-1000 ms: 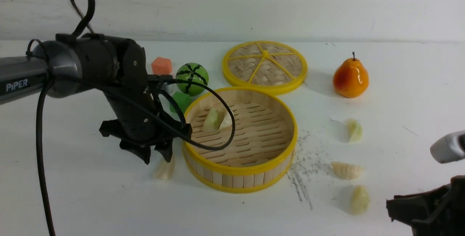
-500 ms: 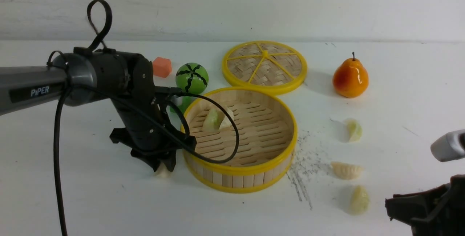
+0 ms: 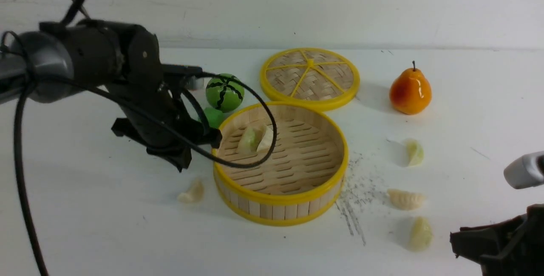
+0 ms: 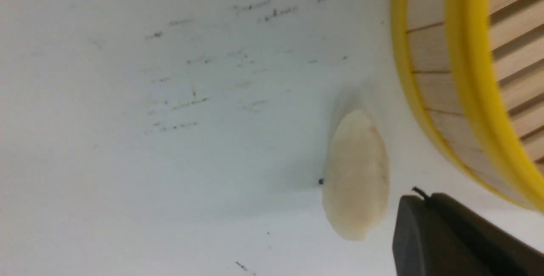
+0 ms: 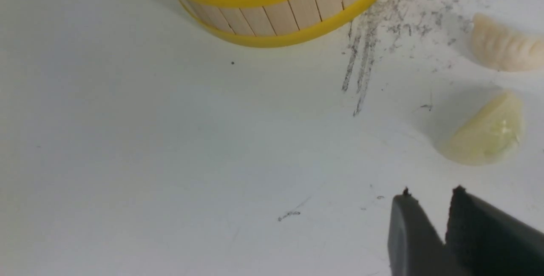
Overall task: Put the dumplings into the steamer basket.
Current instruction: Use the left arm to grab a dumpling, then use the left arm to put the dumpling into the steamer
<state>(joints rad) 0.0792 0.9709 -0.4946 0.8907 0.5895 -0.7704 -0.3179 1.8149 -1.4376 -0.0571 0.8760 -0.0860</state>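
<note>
From the front, the steamer basket (image 3: 281, 201) is sitting mid-table, a shallow bamboo round with yellow rims. Two dumplings are resting on the far-left part of its slatted floor: a pale green one (image 3: 250, 139) leaning against a cream one (image 3: 266, 140). A lone cream dumpling (image 3: 191, 192) is lying on the table (image 3: 106, 233) just left of the basket's near wall, apart from it. The left gripper (image 3: 182, 162) is hanging above that dumpling, a little farther back, its jaws pressed together on nothing. Right of the basket three more are lying in a near-far row: a greenish dumpling (image 3: 414, 152) farthest, a pleated cream dumpling (image 3: 406, 199) in the middle, a yellow-green dumpling (image 3: 420, 234) nearest.

In the left wrist view, the lone cream dumpling is showing as a smooth pale oval beside the basket's slatted wall, not touching it. One dark fingertip (image 4: 425, 233) is hovering close by, clear of the dumpling.

In the right wrist view, the right gripper (image 5: 433, 197) is keeping only a narrow slit between its two dark tips — empty. The yellow-green dumpling is lying near the tips, untouched; the pleated cream dumpling is lying beyond it, beside grey scuff marks (image 5: 361, 67).
</note>
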